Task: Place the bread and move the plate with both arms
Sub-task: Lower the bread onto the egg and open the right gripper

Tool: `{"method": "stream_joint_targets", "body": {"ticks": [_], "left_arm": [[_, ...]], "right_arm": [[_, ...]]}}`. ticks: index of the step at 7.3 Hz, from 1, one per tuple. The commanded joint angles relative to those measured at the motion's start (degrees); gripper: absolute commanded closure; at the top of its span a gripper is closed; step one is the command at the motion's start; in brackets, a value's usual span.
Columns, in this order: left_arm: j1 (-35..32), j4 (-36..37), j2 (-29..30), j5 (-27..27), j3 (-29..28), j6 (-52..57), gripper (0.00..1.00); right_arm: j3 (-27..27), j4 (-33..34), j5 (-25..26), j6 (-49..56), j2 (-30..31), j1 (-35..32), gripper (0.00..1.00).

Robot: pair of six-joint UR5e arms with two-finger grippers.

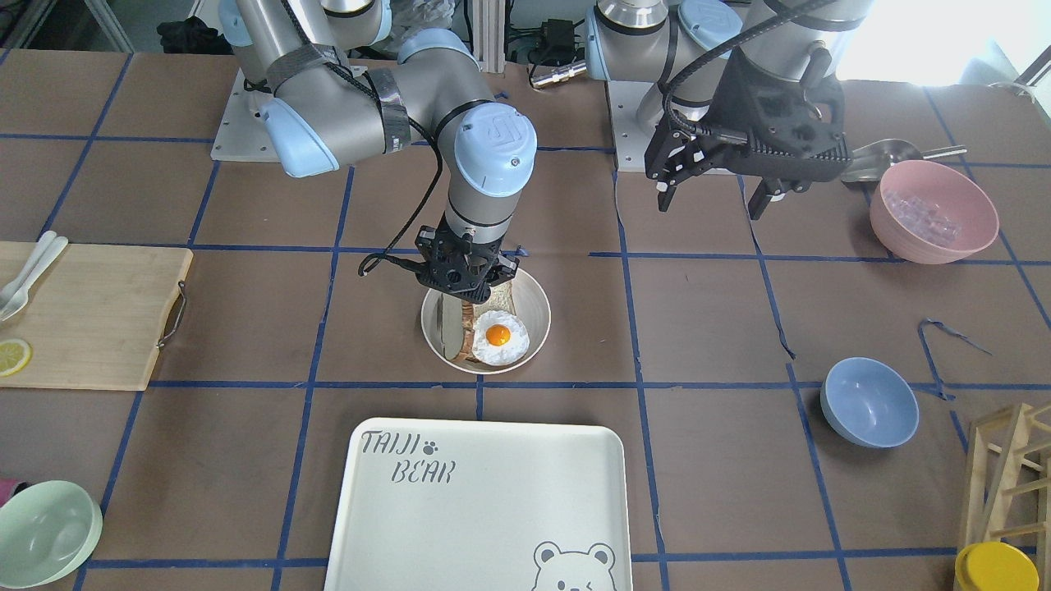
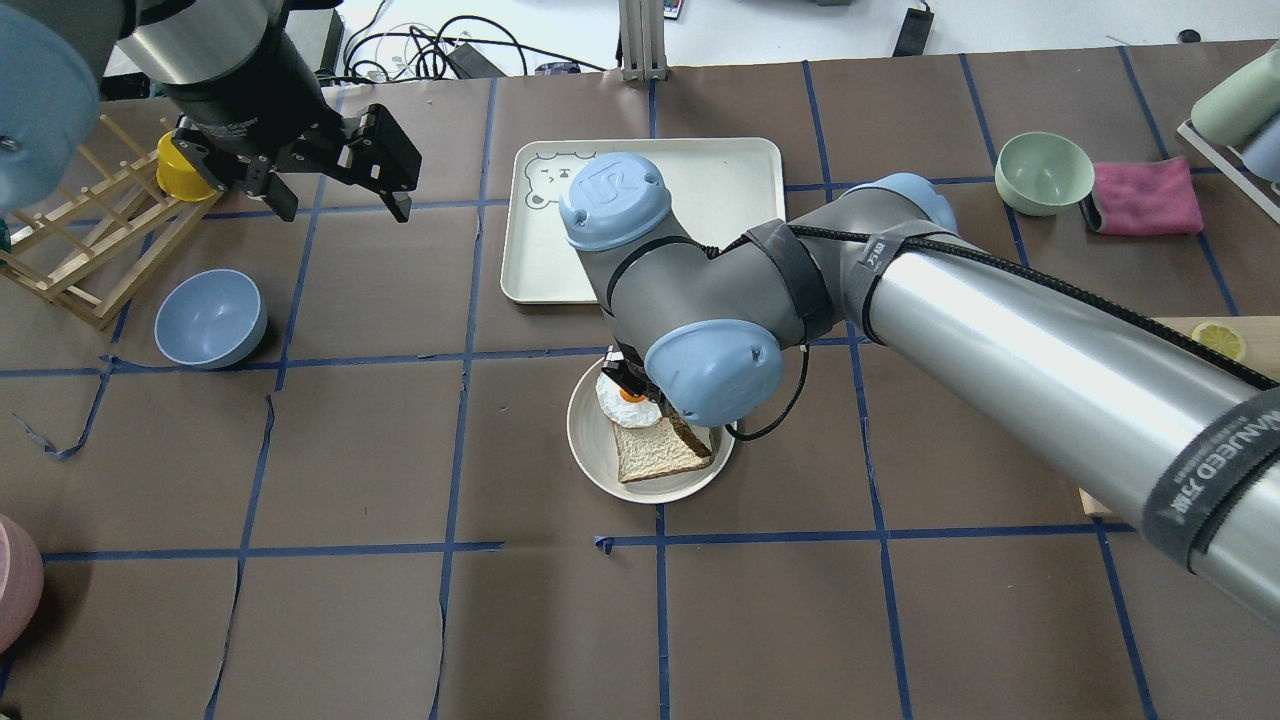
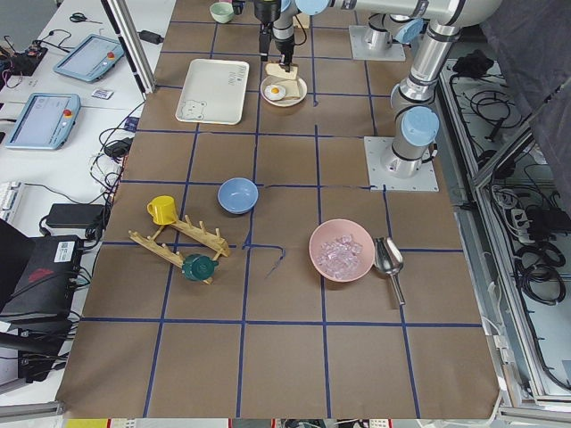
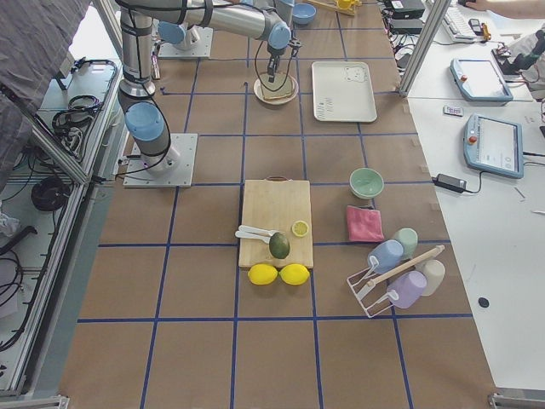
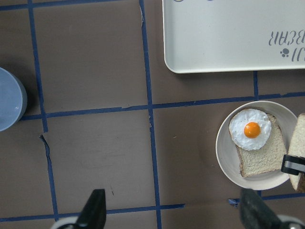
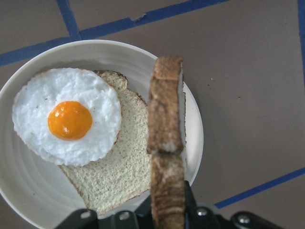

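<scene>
The right gripper (image 6: 167, 207) is starting to open on the bread (image 6: 166, 143), still holding the slice on edge by its lower crust, so the brown top crust faces the wrist camera. The slice hangs over the plate's (image 6: 21, 191) right-hand portion in the wrist view, apart from the contents below. The plate sits on the brown table covering, near the bear tray (image 2: 700, 170). It carries a second slice (image 6: 119, 176) lying flat with a fried egg (image 6: 66, 117) resting partly on it.

The left gripper (image 2: 340, 208) hangs spread and empty, well apart from the plate, high above the table.

Handling, as a judgement:
- The bread is probably light, soft and compressible. The crust is the firmer part, so the grip belongs across the crust edge, with modest force.
- The plate looks rigid and smooth, and likely slips under a weak pinch. Each arm should take the raised rim on opposite sides.
- The egg may slide if the plate tilts, so keep it level.
</scene>
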State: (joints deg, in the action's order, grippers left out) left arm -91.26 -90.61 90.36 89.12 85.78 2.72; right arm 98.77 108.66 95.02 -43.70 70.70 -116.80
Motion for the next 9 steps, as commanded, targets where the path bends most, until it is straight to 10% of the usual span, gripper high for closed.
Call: {"method": "stream_joint_targets", "body": {"ticks": [1,9], "left_arm": [[0.0,0.0,0.0,0.0,0.0,0.0,0.0],[-0.1,0.0,-0.1,0.1,-0.3,0.0,0.0]], "right_arm": [[0.1,1.4,0.0,-2.1,0.0,-0.1,0.41],[-12.9,-5.8,-8.2,0.9,3.6,6.2,0.21]]}}
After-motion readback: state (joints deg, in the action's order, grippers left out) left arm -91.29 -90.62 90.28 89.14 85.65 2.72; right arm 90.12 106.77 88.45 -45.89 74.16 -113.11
